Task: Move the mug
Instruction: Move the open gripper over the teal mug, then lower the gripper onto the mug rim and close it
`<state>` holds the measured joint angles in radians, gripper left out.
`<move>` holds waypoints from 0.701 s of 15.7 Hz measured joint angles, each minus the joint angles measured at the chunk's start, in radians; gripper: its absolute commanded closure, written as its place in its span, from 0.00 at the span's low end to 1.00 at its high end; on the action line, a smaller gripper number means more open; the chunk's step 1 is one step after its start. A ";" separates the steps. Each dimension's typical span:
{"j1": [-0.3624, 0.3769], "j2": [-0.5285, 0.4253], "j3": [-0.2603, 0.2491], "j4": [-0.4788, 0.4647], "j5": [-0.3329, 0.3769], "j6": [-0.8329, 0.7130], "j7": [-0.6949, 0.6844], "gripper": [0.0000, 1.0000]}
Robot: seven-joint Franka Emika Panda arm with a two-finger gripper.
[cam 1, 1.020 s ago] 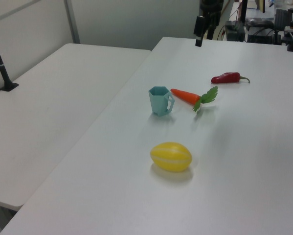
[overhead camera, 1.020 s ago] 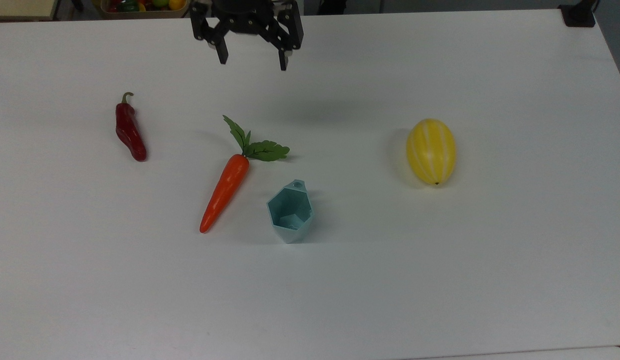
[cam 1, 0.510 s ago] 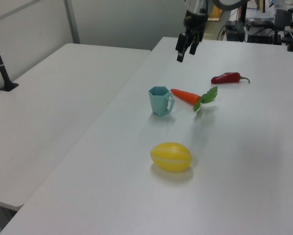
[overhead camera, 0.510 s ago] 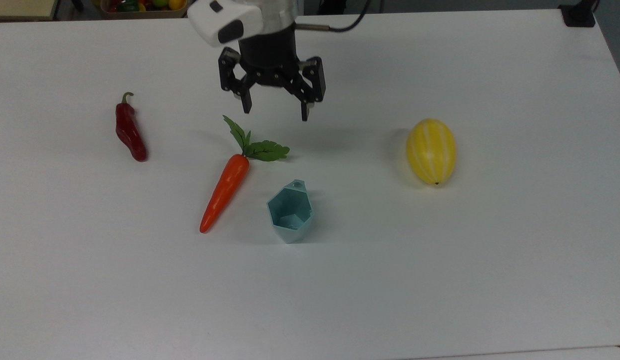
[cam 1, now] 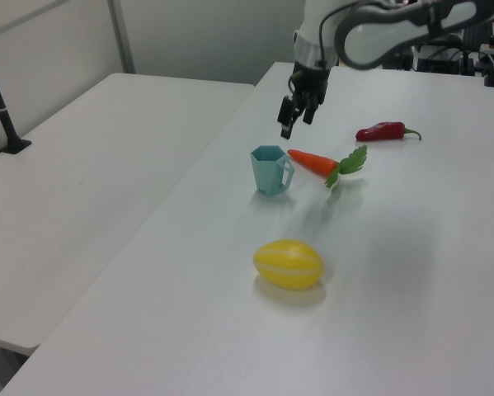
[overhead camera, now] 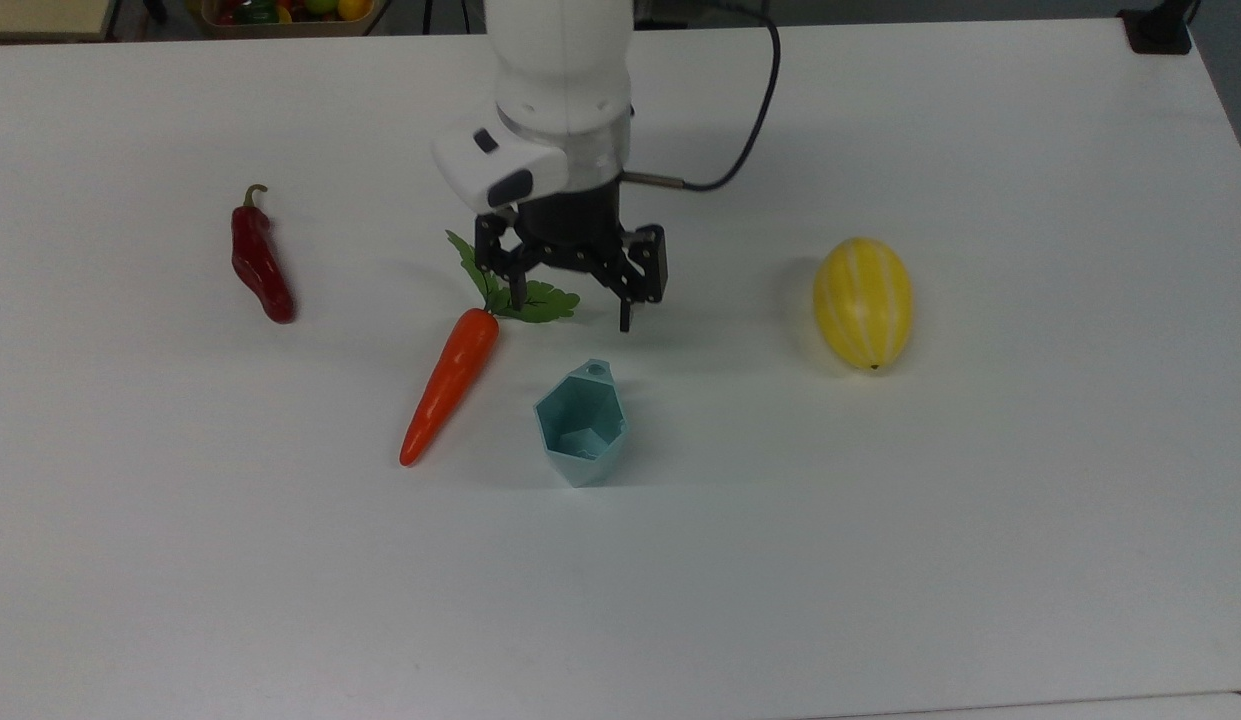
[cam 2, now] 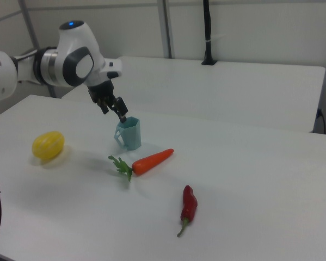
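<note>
A black two-finger gripper (overhead camera: 573, 312) on a white robot arm (overhead camera: 558, 90) is seen lowered above a white table (overhead camera: 980, 520), closer to a small pale teal plastic mug with a faceted body (overhead camera: 581, 424) than half a second earlier.

Since that earlier frame the gripper has been brought from the table's far edge down toward the mug; its fingers are spread apart and nothing is held. The mug is left upright and unmoved, just beside an orange toy carrot with green leaves (overhead camera: 451, 382), between a dark red toy chilli pepper (overhead camera: 259, 260) and a yellow striped toy melon (overhead camera: 863, 302). A second white table (cam 1: 90, 165) and pale wall panels (cam 2: 250, 27) are seen behind.
</note>
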<state>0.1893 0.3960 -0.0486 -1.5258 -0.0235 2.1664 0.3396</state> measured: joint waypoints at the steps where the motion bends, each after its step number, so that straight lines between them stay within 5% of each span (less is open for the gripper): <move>1: 0.009 0.019 0.000 -0.001 -0.019 0.019 0.022 0.00; 8: 0.027 0.108 0.000 -0.001 -0.072 0.096 0.062 0.00; 11: 0.030 0.131 0.000 -0.003 -0.083 0.108 0.063 0.11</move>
<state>0.2196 0.5266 -0.0484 -1.5285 -0.1069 2.2743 0.4023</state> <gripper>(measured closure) 0.004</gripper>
